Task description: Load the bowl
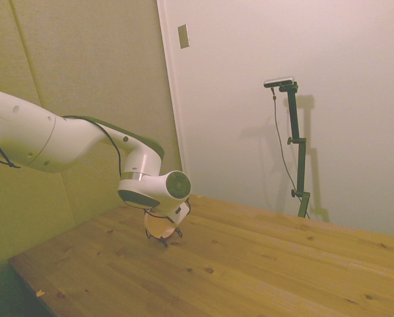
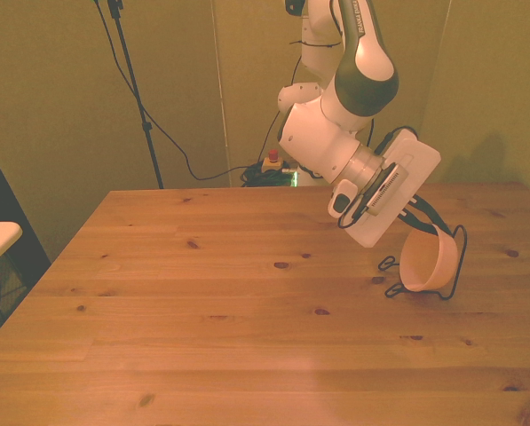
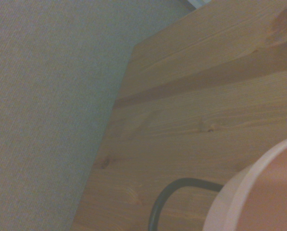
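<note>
A wooden table (image 2: 202,337) fills the foreground, with a wall behind its far edge. Toward the front view's right side of the table, a wire rack (image 2: 455,257) stands on the tabletop. A bowl (image 2: 424,264) sits tipped on its side in the rack, its opening facing the front view's left. The robot arm's gripper (image 2: 417,222) hangs directly above the bowl, just beside its upper rim. In the side view, the bowl (image 1: 160,226) and rack (image 1: 164,239) sit under the arm's wrist, near the table's far edge. The wrist view shows the bowl's rim (image 3: 239,192) beside a loop of rack wire (image 3: 165,199).
</note>
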